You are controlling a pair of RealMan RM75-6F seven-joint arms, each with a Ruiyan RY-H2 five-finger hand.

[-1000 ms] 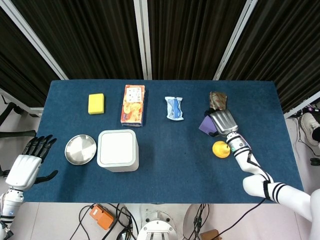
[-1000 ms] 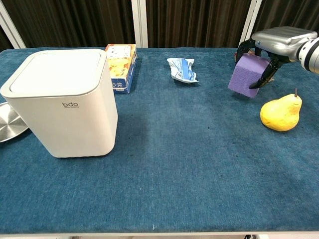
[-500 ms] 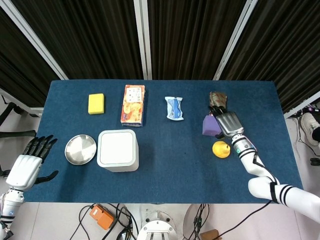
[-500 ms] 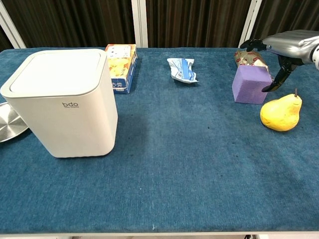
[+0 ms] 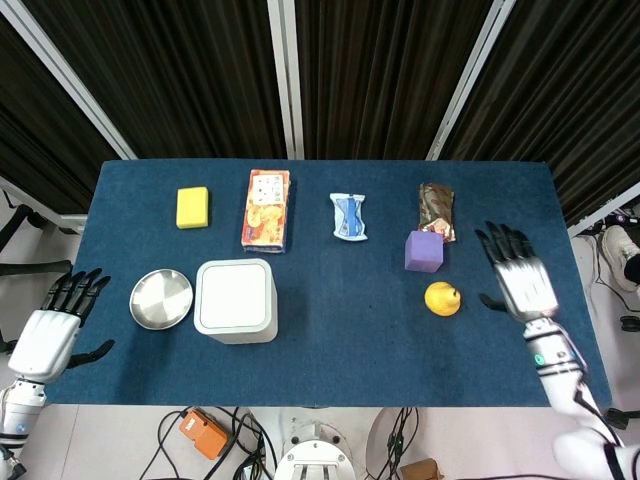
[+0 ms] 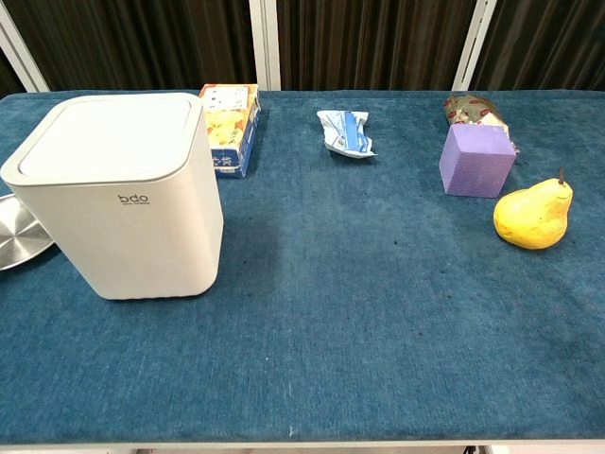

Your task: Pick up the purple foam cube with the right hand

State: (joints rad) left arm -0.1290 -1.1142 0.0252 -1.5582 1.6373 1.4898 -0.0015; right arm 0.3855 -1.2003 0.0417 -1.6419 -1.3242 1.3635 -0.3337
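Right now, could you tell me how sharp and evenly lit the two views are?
Head view: sharp, evenly lit, the purple foam cube casting barely any shadow, the steel plate showing mild sheen. Chest view: crisp up close, a soft shadow beside the white bin, no glare.

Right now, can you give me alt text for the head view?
A purple foam cube sits on a blue table, the open right hand apart from it. A yellow pear lies just nearer.

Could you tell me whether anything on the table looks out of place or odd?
Nothing looks spilled or damaged. The purple foam cube sits flat on the table, beside the yellow pear, while the right hand is open and apart from it.
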